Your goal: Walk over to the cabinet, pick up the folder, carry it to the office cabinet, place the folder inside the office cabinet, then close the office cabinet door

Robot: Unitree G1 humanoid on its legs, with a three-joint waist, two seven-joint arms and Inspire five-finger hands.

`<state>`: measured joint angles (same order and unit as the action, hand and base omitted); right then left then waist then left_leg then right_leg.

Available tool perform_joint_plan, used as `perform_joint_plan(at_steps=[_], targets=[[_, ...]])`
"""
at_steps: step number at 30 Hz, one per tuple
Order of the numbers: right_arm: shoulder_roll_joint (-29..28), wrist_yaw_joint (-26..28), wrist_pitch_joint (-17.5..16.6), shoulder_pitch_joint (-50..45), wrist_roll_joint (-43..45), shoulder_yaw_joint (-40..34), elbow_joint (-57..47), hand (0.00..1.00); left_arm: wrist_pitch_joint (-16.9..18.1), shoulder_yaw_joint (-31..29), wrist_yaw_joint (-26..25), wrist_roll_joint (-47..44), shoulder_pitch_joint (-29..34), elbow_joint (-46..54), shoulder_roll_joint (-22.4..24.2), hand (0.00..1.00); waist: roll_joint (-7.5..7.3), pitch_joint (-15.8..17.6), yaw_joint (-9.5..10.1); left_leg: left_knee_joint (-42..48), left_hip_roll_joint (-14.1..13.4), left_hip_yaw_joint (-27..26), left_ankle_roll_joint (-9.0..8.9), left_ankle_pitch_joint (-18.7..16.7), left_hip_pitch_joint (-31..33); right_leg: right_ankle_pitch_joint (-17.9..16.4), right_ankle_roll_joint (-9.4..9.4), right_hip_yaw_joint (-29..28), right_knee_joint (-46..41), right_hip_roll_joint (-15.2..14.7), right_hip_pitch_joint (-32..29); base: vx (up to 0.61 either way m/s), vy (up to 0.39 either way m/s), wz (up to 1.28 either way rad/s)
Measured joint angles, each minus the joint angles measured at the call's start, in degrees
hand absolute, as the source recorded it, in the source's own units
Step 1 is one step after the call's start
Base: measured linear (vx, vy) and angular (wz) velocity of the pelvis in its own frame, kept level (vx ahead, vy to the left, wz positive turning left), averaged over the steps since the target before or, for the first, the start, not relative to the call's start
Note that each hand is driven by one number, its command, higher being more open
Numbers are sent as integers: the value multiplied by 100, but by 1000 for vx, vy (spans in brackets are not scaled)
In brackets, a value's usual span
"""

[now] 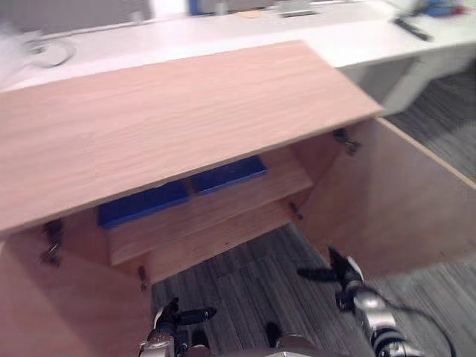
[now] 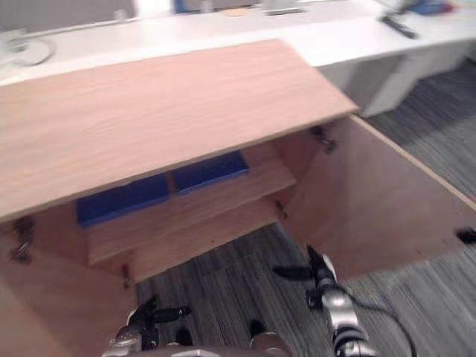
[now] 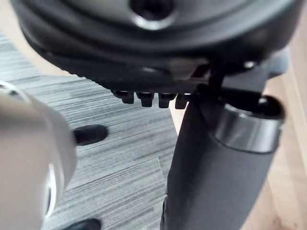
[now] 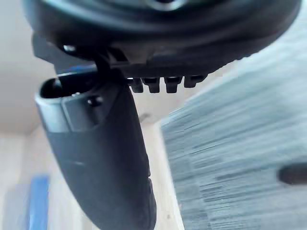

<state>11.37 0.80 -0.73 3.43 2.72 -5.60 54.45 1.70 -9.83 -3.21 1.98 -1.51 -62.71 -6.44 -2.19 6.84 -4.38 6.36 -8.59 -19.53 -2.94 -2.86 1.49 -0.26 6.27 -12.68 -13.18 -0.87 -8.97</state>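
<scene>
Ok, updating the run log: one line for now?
blue folders: on cabinet shelf; doors: open; left hand: open, empty; right hand: open, empty

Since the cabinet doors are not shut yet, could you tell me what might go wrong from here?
The right door stands wide open and the right hand hangs low beside its inner face; pushing from there could swing it wider, not shut. The left door is open too, with the left hand low by it, so closing one side would leave the cabinet and its blue folders exposed.
</scene>
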Motion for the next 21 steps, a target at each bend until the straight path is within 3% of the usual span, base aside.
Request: perform_joint_plan(at_steps=[2, 4, 5, 6, 7, 8, 9, 10, 11, 12, 17, 21], targets=[[-99, -142, 70, -565, -34, 2, 42, 100, 13, -3, -19, 263, -32, -11, -10, 100, 27, 5, -33, 149, -119, -143, 50, -97, -241, 264, -243, 845, 64, 22, -7, -103, -135, -139], [-126, -209, 82, -800, -31, -38, 39, 100, 19, -2, -20, 317, -40, -7, -3, 100, 59, -30, -62, 196, -216, -363, -8, -270, -332, 348, -444, 1191, 534, 23, 85, -147, -89, -116], [-171, -213, 83, -833, -26, -136, 38, 100, 21, 4, -14, 320, -46, -2, 16, 100, 34, -35, -69, 178, -201, -524, -94, -325, -353, 109, -617, 1455, 628, -55, 94, -238, -82, -117], [-246, -240, 109, -845, -10, -394, 35, 100, 9, 34, -12, 325, -95, -79, 58, 100, 137, 48, -86, 210, -287, -768, -143, -321, -380, -128, -855, 2186, 186, -286, -78, -221, -49, -106], [-267, -246, 136, -965, 21, -471, 41, 100, 9, 197, -12, 324, -26, -127, 109, 100, 172, 20, -88, 214, -325, -989, -243, -380, -535, -340, -815, 2609, -200, -531, -72, -196, -40, -104], [-285, -246, 143, -1037, 21, -480, 42, 100, 7, 225, -12, 325, 57, -136, 82, 100, 102, -12, -78, 216, -271, -1067, -337, -422, -625, -283, -524, 2645, -46, -576, 8, -148, -26, -129], [-314, -253, 143, -1146, 58, -576, 36, 100, -2, 236, 9, 332, 235, -267, 158, 100, 273, -114, -36, 110, -373, -1081, -392, -455, -738, -53, -447, 2485, 509, -258, 179, -109, -47, -112], [-336, -257, 141, -1176, 166, -629, 38, 100, -17, 238, 12, 352, 290, -314, 181, 100, 336, -174, -35, 3, -418, -1061, -391, -456, -745, -20, -400, 2438, 793, -119, 246, -114, -108, -130], [-404, -263, 148, -1194, 245, -749, 55, 100, -49, 223, 8, 367, 344, -382, 225, 100, 462, -272, -15, -143, -570, -1108, -400, -455, -727, 46, -495, 2393, 918, 61, 235, -57, -115, -76], [-493, -252, 158, -1224, 250, -827, 72, 100, -68, 211, 2, 365, 298, -395, 167, 100, 263, -201, -51, -176, -480, -1117, -535, -390, -786, 251, -659, 2247, 825, 23, 215, -59, -125, -65], [-484, -251, 168, -1435, 301, -908, 154, 100, -95, 204, 12, 538, 353, -399, 214, 100, 289, -437, -34, -509, -734, -963, -638, -240, -1022, 324, -716, 2226, 1287, 540, 424, 27, -148, -41], [-476, -265, 163, -1432, 413, -1022, 151, 100, -94, 255, 53, 553, 303, -397, 325, 100, 319, -474, -41, -610, -772, -814, -524, -31, -1077, 347, -860, 2232, 1282, 677, 431, 101, -65, -16]])
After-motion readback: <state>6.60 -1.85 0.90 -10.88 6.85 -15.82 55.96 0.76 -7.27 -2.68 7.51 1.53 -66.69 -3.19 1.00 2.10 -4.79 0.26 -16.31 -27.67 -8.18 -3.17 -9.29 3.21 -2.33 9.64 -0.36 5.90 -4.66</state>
